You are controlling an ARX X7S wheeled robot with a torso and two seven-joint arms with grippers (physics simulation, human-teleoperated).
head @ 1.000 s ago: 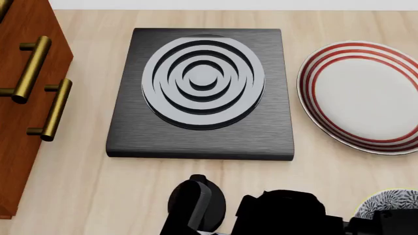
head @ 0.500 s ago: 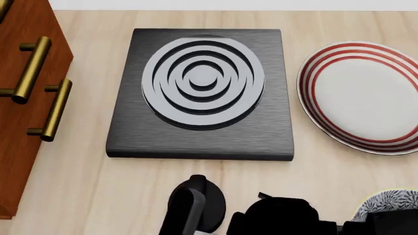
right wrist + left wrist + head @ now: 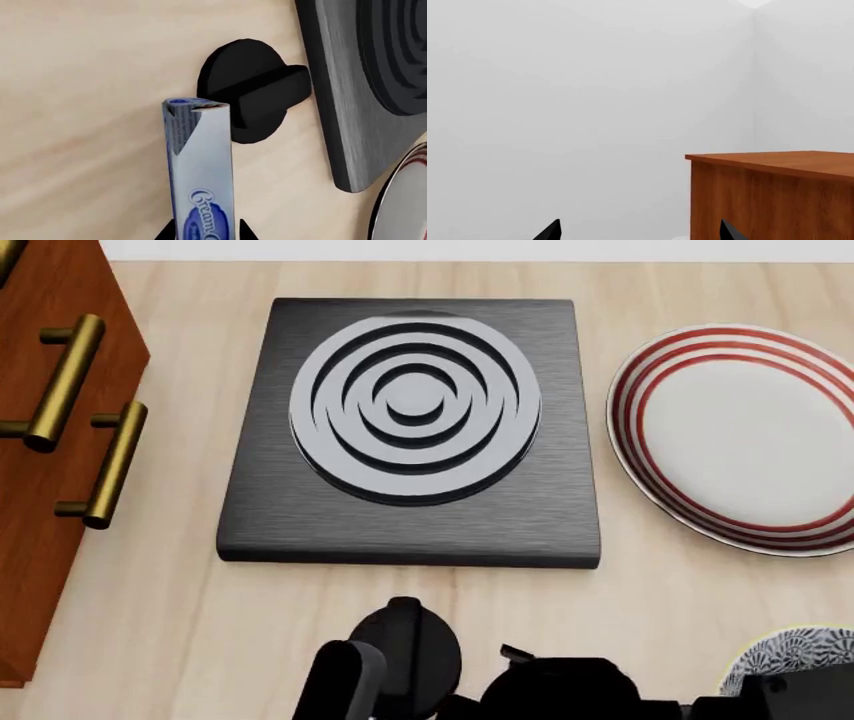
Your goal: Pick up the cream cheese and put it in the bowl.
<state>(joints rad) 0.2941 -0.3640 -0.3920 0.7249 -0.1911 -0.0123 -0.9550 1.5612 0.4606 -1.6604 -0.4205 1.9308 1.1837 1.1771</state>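
Right tool: the black two-fingered right tool (image 3: 200,235) is closed around the cream cheese (image 3: 200,170), a slim rectangular light-blue carton with a dark blue oval logo and white script; only the finger tips show on either side of the box's lower end.
Cream cheese position: held off the pale wood-grain worktop (image 3: 80,100), its far end pointing toward a matte black round knob with a raised bar (image 3: 250,90).
Change: in the head view the dark arm bulk at the lower edge has slid toward the left over the last second, and the knob (image 3: 407,640) is now less covered by it.
Meaning for the task: the pick looks done; I judge the carry to the bowl is under way, the drop not yet made.
Bowl: the grey-and-white floral ceramic bowl with a pale yellowish rim (image 3: 787,655) shows only as a sliver at the lower right corner of the head view, near the arm.
Left tool: the left tool (image 3: 640,232) shows two black pointed tips well apart with nothing between them, facing a blank white wall and a glossy reddish-brown wooden cabinet (image 3: 774,195).
Surroundings: a brushed dark-grey slab with concentric silver rings (image 3: 414,410), ridged and grooved; a glossy white plate with red stripes (image 3: 747,440) just beside it; brass bar handles (image 3: 60,380) on the cabinet.
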